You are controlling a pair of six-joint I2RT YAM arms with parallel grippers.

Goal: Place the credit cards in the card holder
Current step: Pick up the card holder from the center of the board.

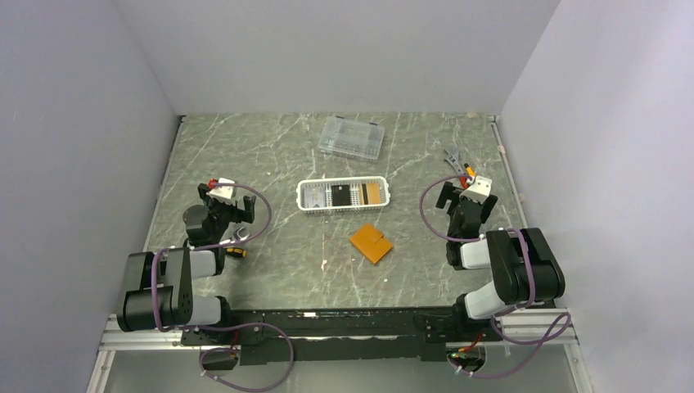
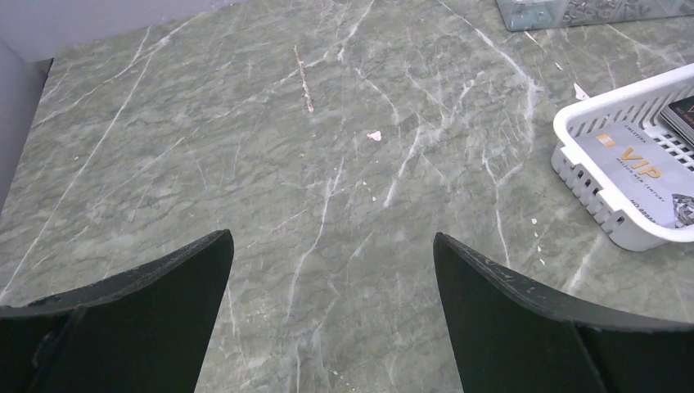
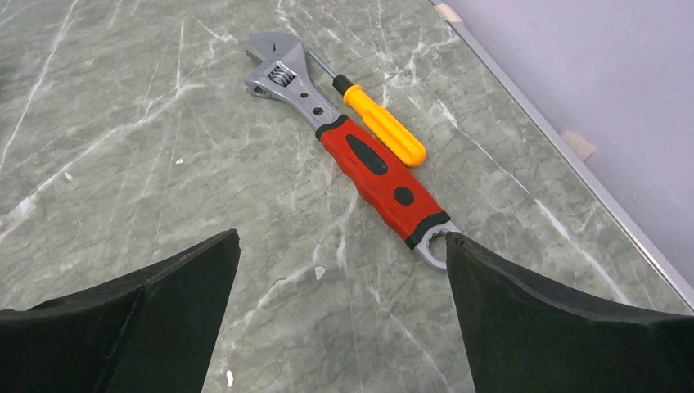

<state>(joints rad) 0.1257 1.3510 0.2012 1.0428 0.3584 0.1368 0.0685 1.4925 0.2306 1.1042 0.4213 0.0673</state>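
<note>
I note a wrench (image 3: 368, 173) near right fingers (image 3: 556, 327), credit cards (image 1: 352, 194) in basket (image 2: 565, 131); card holder (image 1: 371, 243) lies apart from these and left fingers (image 2: 147, 311), all spread wide.

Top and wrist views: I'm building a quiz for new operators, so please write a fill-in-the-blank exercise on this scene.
1. The credit cards lie in a basket coloured ____.
2. The card holder, on the table nearer the arms than the basket, is ____ in colour.
3. The left gripper and right gripper are both ____, holding nothing.
4. The wrench beside the screwdriver has a ____ handle.

Missing words: white; orange; open; red.
</note>
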